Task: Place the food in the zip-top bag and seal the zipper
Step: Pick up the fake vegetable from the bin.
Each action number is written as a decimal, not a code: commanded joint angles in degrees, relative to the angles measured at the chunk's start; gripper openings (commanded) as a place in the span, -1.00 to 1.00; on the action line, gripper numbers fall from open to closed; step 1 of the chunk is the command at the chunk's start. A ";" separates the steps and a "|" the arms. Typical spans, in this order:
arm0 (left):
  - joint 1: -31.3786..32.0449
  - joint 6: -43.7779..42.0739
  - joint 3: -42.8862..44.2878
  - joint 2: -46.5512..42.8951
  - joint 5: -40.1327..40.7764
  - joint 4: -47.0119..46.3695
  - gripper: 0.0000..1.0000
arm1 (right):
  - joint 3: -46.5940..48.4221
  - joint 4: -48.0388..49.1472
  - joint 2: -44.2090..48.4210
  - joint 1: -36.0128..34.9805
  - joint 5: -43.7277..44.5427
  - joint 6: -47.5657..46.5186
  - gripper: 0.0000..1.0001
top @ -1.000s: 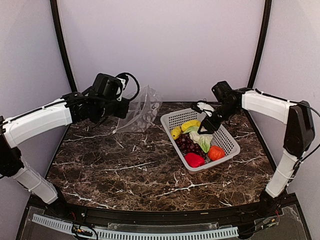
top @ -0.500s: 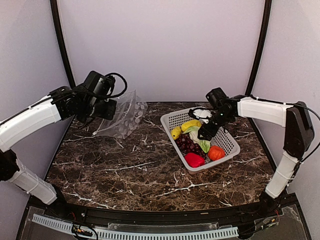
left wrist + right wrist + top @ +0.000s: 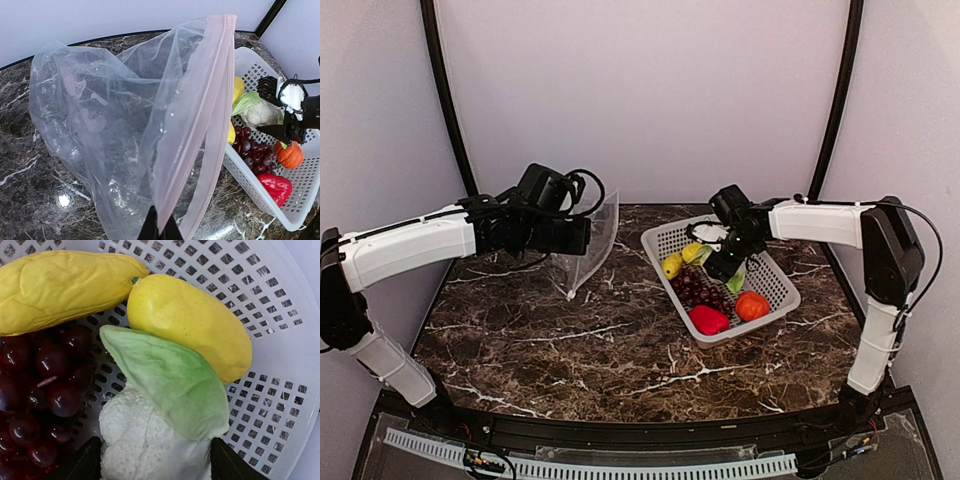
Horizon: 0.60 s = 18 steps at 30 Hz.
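Straddling the cauliflower (image 3: pixel 145 440), my right pincer (image 3: pixel 156 462) gapes open (left pincer (image 3: pixel 161 225) pinches the zip-top bag (image 3: pixel 100 125)). I should squeeze gently, low down.

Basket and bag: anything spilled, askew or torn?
Nothing stands out. All food lies inside the basket, none on the table. The zip-top bag hangs open from the left fingers, pinched at its zipper, with no tear visible.

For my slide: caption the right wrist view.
Right gripper flanks the cauliflower, beside two yellow pieces and grapes in the basket.
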<state>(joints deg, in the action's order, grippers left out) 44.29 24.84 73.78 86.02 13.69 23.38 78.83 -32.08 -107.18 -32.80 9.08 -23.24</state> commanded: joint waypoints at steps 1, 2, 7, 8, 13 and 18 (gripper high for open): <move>-0.13 2.17 -1.35 -0.12 -3.20 -4.41 -0.99 | 0.08 0.09 -1.70 0.02 6.01 1.81 0.36; -0.09 2.26 -1.57 -0.14 -3.27 -4.79 -0.99 | -0.09 0.04 -1.84 0.01 6.42 1.74 0.29; -0.09 2.74 -2.45 -0.08 -3.19 -6.20 -0.99 | -0.94 -0.26 -0.41 0.01 5.97 1.52 -0.19; -0.13 2.86 -2.52 -0.02 -3.17 -6.44 -0.99 | -0.95 -0.44 0.59 0.09 5.32 1.53 -0.26; -0.12 3.04 -3.15 0.54 -3.36 -8.87 -0.98 | -0.14 -3.18 6.69 1.51 -5.53 0.70 -0.47; -0.09 2.92 -4.02 1.27 -3.23 -12.68 -0.99 | 2.86 -7.21 13.52 4.33 -18.47 1.56 -0.63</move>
<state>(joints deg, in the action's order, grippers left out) 44.29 27.49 71.20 86.54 10.90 14.59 78.54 -36.03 -100.71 -30.48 2.76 -22.17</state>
